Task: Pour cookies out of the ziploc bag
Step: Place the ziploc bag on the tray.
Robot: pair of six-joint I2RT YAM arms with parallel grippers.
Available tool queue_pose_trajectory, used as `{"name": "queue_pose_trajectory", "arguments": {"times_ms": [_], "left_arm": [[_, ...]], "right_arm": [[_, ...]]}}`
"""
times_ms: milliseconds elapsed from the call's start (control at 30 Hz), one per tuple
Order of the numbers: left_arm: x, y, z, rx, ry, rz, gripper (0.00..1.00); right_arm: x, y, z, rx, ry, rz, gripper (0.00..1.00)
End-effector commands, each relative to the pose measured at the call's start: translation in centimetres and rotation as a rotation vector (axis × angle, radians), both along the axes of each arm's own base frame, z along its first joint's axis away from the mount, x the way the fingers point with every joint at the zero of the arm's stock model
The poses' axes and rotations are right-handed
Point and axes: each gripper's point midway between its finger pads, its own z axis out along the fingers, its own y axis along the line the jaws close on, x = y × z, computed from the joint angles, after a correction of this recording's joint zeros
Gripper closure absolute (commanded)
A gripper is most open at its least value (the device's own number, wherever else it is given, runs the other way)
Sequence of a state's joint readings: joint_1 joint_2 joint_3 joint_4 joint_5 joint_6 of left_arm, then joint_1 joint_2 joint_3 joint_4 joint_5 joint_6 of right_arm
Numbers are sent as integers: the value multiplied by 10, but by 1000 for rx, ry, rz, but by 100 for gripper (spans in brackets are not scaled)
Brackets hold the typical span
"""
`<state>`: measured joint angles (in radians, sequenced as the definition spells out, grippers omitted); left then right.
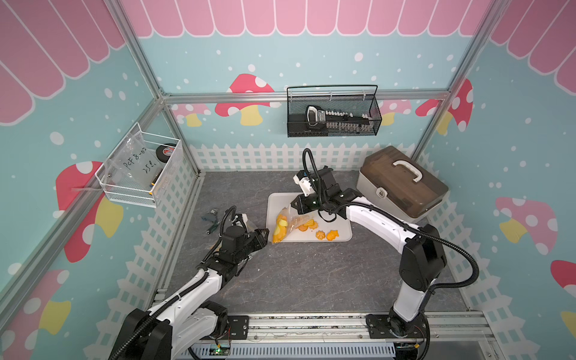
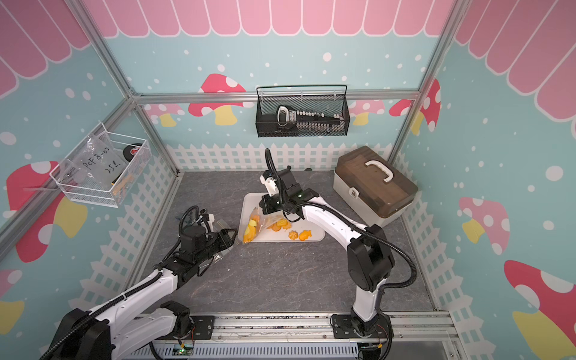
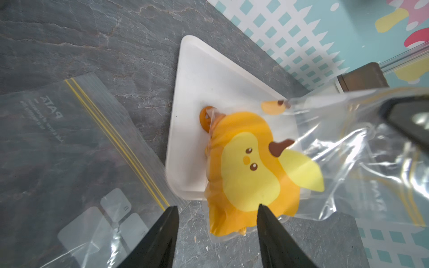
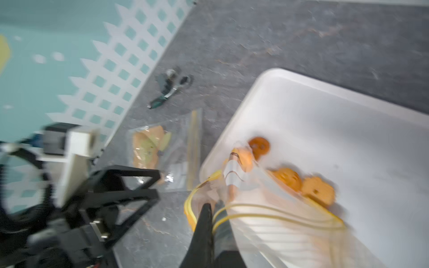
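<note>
Cookies [image 1: 320, 234], golden-orange and of mixed shapes, lie loose on the white tray [image 1: 276, 202] along the edge nearest the arms' bases; a few more sit at the mouth of the ziploc bag [image 1: 286, 223] and show through its clear plastic. The right pincer [image 4: 210, 207] is clamped on the bag's yellow-lined zip edge above the tray. The bag's other end, printed with a large yellow cartoon face, slopes down over the tray's corner. The left pincer [image 3: 217, 206] sits just off that corner with its jaws apart and the printed end in front of them; contact cannot be told. On the held bag the word "PATA" shows faintly near the zip lines. A second bag [image 3: 81, 162] lies flat on the grey table [image 1: 311, 280] beside the tray; it also reads "PATA", above small print too fine to read. Well away from the tray, a white wire basket [image 1: 146, 193] on the wall holds a clear pouch [image 1: 137, 159] handwritten "PCF 8-02" and "25", with a further mark that is unclear.
</note>
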<state>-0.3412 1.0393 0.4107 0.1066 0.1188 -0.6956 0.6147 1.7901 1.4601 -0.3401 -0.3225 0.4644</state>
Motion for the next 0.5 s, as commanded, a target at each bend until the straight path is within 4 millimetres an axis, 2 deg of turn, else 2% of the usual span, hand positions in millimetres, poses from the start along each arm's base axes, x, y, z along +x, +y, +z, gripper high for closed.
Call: {"name": "queue_pose_trajectory", "arguments": {"times_ms": [0, 67, 167, 333, 467], "left_arm": [[13, -3, 12, 11, -24, -13, 41], [20, -6, 12, 15, -12, -20, 41], [31, -14, 10, 8, 8, -41, 41], [47, -30, -2, 8, 58, -84, 41], [54, -42, -16, 5, 101, -110, 42]], "right_arm": [[14, -48, -43, -97, 8, -103, 100], [12, -70, -66, -150, 38, -136, 100], [8, -91, -85, -198, 56, -167, 99], [15, -111, -97, -232, 63, -209, 91], [23, -114, -102, -229, 65, -220, 86]]}}
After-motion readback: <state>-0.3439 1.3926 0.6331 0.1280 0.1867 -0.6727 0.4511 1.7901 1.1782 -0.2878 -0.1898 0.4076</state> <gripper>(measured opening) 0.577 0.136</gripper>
